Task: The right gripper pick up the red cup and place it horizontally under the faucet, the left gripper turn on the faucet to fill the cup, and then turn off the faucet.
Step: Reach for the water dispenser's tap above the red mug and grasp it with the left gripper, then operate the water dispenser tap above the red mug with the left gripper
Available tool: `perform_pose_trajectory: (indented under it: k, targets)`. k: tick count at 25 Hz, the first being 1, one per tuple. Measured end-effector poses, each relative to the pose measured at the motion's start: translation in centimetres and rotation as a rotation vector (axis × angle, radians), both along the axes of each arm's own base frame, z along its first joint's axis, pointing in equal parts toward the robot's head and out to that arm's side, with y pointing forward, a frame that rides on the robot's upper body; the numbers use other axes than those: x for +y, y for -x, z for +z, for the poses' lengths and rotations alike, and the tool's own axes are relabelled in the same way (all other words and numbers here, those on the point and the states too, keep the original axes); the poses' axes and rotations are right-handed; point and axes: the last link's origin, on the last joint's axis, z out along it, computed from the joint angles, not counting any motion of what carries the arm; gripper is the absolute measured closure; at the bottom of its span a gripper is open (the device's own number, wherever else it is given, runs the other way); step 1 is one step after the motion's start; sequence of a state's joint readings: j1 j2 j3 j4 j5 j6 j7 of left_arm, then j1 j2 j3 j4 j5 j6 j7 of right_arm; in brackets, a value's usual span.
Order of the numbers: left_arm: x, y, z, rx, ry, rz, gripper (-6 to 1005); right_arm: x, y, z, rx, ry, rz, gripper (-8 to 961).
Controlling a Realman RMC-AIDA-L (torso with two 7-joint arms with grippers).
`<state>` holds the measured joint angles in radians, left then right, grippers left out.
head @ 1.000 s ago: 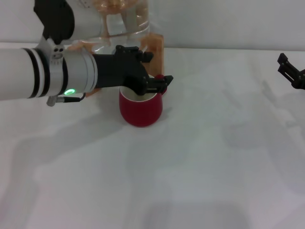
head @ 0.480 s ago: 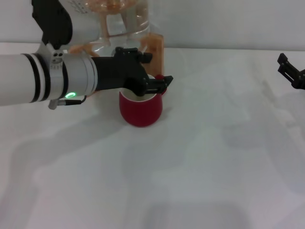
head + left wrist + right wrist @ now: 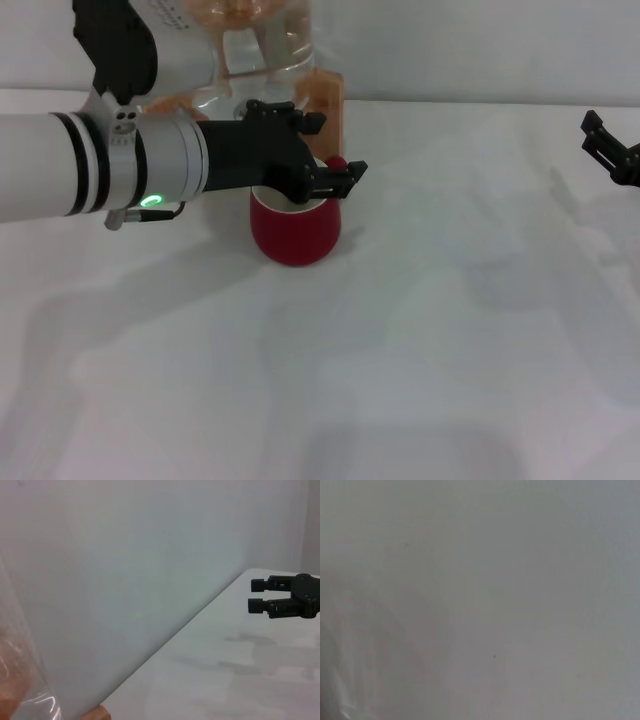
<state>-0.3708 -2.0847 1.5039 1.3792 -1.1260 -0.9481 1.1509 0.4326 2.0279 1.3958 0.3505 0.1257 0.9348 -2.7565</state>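
One white table point(image 3: 450, 330) fills the head view. One glass jar point(image 3: 245, 50) on a wooden stand point(image 3: 325, 100) sits at upper left; its faucet is hidden. The left gripper point(image 3: 335, 182) reaches over the single red cup point(image 3: 295, 232), left of centre; its fingers are open. The right gripper point(image 3: 610, 150) waits at the right edge, and the left wrist view point(image 3: 262, 595) alone shows its fingers apart.

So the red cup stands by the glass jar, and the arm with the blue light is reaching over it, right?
Not quite. In the head view the arm over the red cup shows a green light: it is the left gripper. The cup does stand by the glass jar. The right gripper waits far off at the table's edge.
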Motion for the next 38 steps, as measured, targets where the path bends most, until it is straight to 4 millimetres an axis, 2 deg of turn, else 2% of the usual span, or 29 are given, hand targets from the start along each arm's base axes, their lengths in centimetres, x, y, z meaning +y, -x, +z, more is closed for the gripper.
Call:
perform_pose_trajectory:
  k: [9, 38]
  targets:
    - [0.1, 0.8, -0.6, 0.005, 0.017, 0.028, 243, 0.0, 0.0, 0.0, 0.000, 0.001, 0.001, 95]
    - [1.1, 0.6, -1.1, 0.010, 0.011, 0.032, 242, 0.1, 0.4, -0.2, -0.002, 0.009, 0.012, 95]
